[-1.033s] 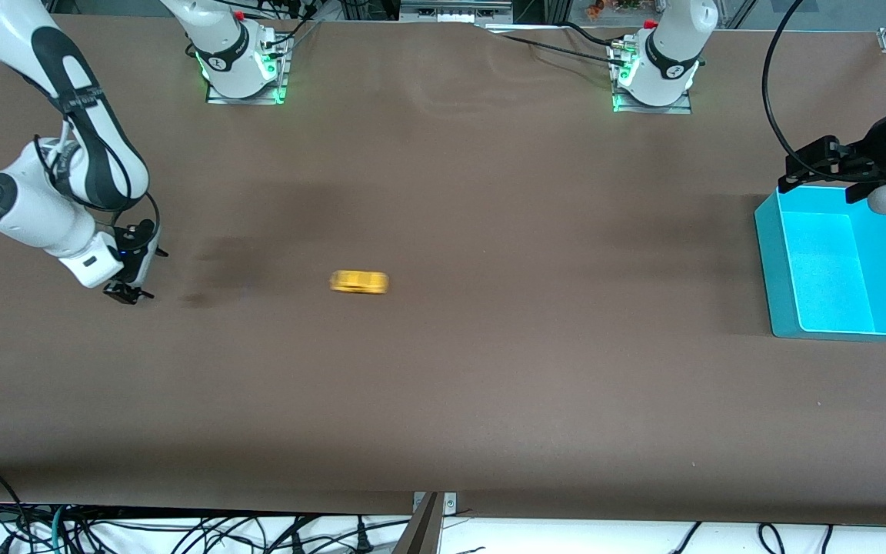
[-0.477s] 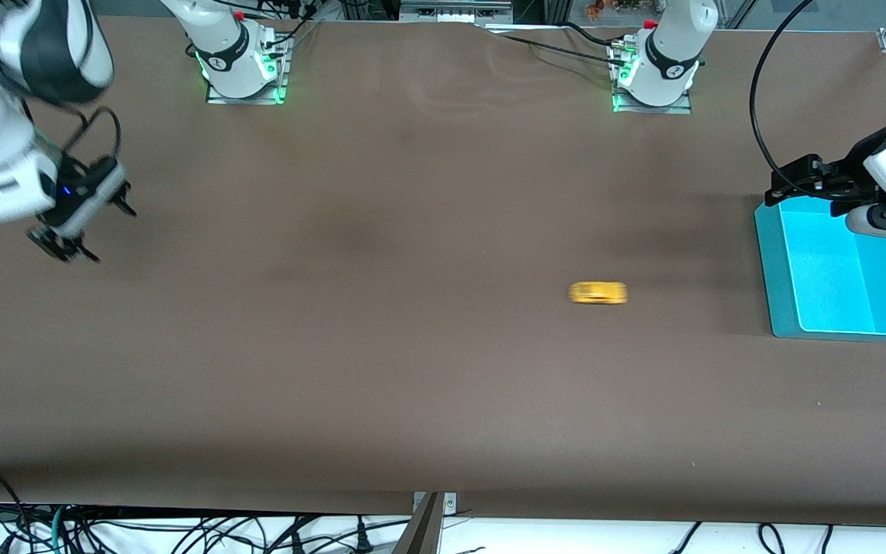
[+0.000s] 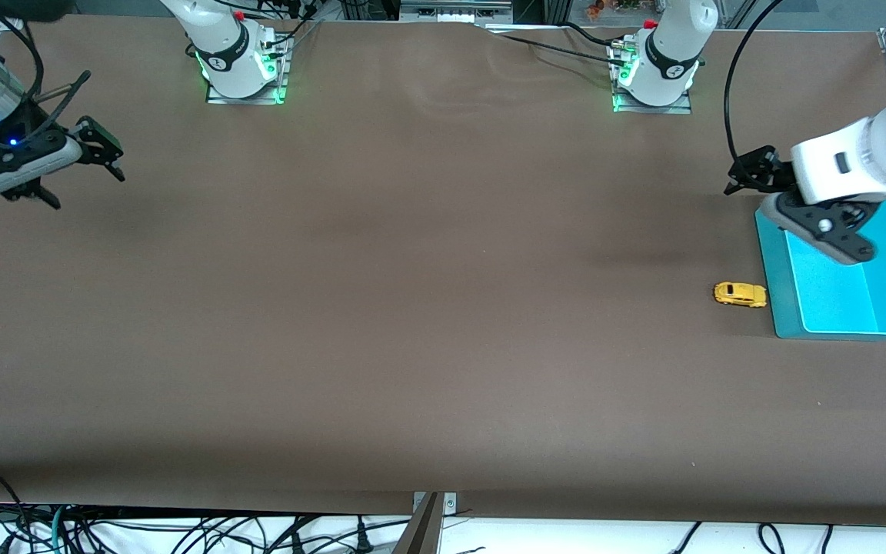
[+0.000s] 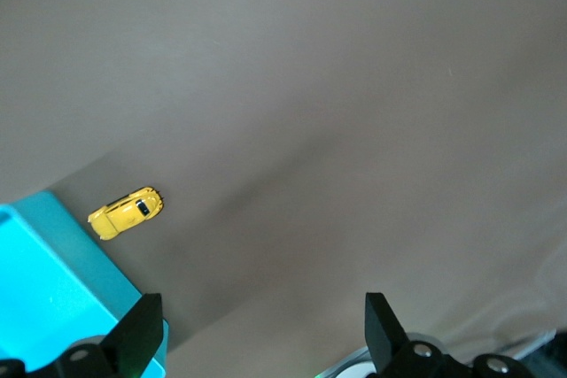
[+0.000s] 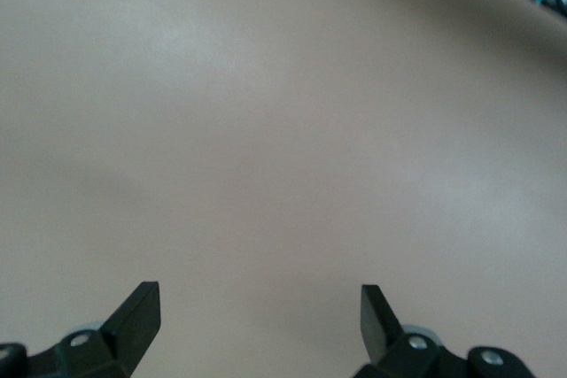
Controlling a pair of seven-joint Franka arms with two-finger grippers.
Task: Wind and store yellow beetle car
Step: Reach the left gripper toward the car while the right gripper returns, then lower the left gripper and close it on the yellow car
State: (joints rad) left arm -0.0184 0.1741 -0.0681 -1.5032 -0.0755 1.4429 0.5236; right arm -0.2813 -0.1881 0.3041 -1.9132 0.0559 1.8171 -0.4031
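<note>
The yellow beetle car (image 3: 740,294) stands on its wheels on the brown table, right beside the outer wall of the cyan bin (image 3: 777,308); I cannot tell if they touch. In the left wrist view the car (image 4: 128,212) sits next to the bin's corner (image 4: 53,281). My left gripper (image 3: 743,171) is open and empty, in the air over the table by the bin's corner that lies farther from the front camera; its jaws (image 4: 263,329) stand wide apart. My right gripper (image 3: 89,192) is open and empty, raised over the right arm's end of the table, with only bare table (image 5: 257,316) under it.
The two arm bases (image 3: 243,61) (image 3: 654,69) stand along the table's edge farthest from the front camera. The cyan bin holds nothing that I can see. Cables hang below the table's edge nearest the front camera.
The car has rolled across the table from near the right gripper to the bin and stopped. The right gripper has risen and pulled away. The left gripper has shifted off the bin's edge.
</note>
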